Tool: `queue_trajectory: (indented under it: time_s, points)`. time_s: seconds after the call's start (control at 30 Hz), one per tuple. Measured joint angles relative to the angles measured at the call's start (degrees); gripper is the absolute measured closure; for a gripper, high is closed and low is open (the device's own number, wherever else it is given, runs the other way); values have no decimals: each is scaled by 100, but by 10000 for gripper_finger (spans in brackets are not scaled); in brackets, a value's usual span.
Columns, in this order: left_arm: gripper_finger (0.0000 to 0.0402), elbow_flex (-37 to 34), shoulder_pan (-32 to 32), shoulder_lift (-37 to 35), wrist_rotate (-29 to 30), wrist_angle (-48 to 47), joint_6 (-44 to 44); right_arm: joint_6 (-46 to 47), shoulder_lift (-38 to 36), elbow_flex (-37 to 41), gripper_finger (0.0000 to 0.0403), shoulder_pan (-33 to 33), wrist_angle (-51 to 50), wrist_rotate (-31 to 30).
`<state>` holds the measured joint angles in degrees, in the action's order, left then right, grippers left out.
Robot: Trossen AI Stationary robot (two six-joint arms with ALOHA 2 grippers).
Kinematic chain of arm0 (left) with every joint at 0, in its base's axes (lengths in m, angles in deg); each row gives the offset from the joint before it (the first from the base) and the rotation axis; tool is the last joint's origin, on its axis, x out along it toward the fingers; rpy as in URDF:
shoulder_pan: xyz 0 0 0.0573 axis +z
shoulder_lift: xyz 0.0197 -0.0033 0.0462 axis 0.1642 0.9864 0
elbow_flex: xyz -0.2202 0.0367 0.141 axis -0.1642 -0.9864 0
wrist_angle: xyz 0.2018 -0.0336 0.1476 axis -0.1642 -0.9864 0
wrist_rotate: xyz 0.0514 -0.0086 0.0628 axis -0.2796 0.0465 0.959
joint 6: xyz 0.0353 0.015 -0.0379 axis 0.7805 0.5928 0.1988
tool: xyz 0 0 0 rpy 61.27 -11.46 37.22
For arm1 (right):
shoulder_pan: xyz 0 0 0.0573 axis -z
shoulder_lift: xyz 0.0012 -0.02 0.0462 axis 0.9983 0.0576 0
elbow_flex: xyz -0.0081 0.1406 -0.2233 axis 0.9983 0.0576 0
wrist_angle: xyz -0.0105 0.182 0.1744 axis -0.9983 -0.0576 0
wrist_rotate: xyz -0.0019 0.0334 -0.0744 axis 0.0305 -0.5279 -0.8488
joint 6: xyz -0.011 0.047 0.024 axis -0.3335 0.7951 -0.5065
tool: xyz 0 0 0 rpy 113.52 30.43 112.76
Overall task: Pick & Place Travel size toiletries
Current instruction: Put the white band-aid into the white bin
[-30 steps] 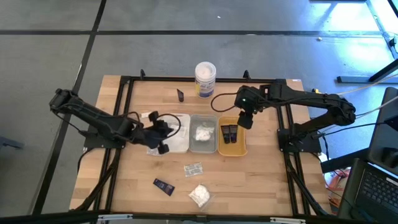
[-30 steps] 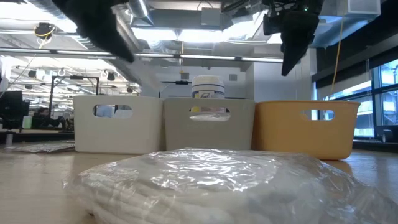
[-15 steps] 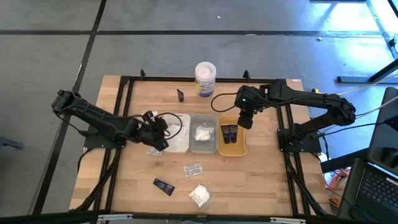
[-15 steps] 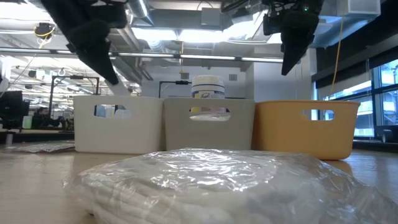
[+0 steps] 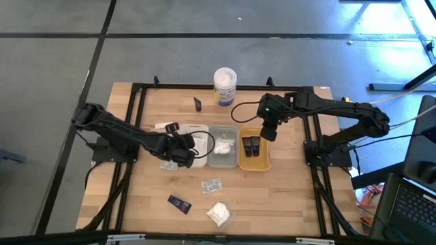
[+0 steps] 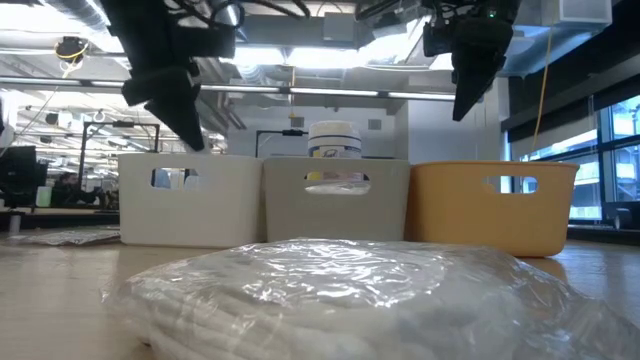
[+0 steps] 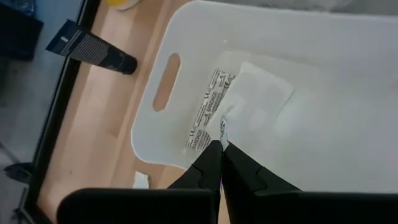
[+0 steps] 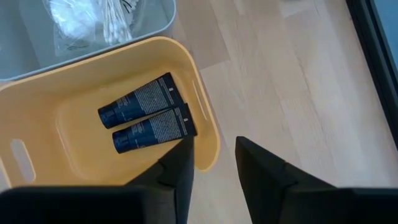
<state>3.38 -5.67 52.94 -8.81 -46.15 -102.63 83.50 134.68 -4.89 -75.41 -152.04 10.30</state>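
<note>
Moved since earlier: left gripper point(image 5: 193, 151) now farther over white tray point(image 5: 199, 162). High: right gripper point(image 5: 267, 133) above orange tray point(image 5: 265, 163), two black tubes point(image 5: 250, 145) inside. Low: wrapped bundle point(image 6: 330, 290) up front. Left wrist: fingers point(image 7: 208, 163) pinched on clear sachet point(image 7: 252, 99). Right wrist: jaws parted, nothing held.

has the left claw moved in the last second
Yes. The left claw has shifted rightward over the white tray, nearer the grey tray.
</note>
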Motion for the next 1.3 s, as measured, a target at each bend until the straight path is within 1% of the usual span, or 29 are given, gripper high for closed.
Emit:
queue_trajectory:
  time_s: [0.3, 0.43, 0.7, 0.93, 1.0, 1.07, 1.17, 1.3]
  points:
    - [399, 5, 231, 234, -23, 55, 370, -4, 0, 0, 262, 0, -2, 0]
    - [399, 9, 311, 316, 160, 97, 468, -46, 0, 0, 257, 0, 0, -2]
    - [398, -27, 493, 453, 211, 313, 478, -48, 0, 0, 267, -2, -2, -2]
    - [395, -31, 500, 477, -366, 490, 820, -52, 0, 0, 284, -2, -2, -2]
    - [384, -31, 502, 523, -415, 493, 829, -52, 0, 0, 288, 0, -2, -2]
    - [365, -35, 502, 563, -424, 479, 844, -52, 0, 0, 291, -2, -4, -2]
    - [325, -35, 502, 650, -529, 476, 919, -53, 0, 0, 294, -2, -4, -1]
    - [270, -35, 502, 652, -887, 438, 956, -82, 0, 0, 295, -2, -4, 0]
